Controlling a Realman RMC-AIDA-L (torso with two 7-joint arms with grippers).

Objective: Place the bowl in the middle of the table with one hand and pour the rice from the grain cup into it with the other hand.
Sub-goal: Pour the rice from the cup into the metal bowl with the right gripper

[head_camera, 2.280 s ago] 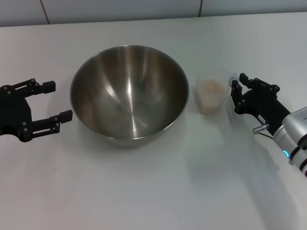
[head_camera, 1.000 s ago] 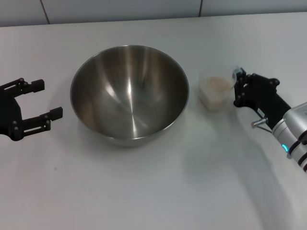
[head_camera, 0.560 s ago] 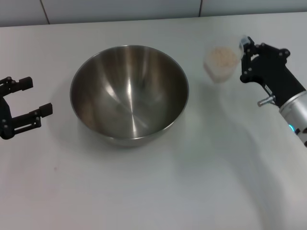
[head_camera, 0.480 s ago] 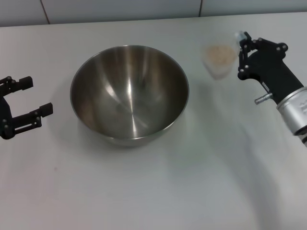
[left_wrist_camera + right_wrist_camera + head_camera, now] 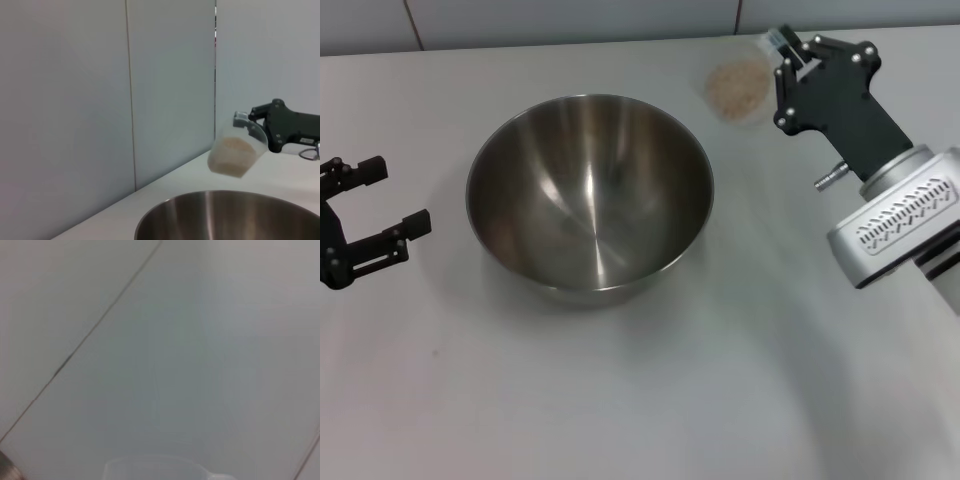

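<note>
The right gripper is clenched on the handle of the grain cup in the upper right of the head view, its silver-grey wrist extending toward the right edge of the frame. The cup is held clear of the desk and tilted toward the bowl; the left wrist view shows the grain cup suspended above and beyond the far rim of the bowl, with the right gripper at its handle. The rice sits inside the cup as a pale heap — none is visible in the bowl. The bowl stands upright on the desk at frame centre, slightly left. The left gripper sits at the left edge of the head view, released — its two prongs are spread and point toward the bowl, well apart from it.
</note>
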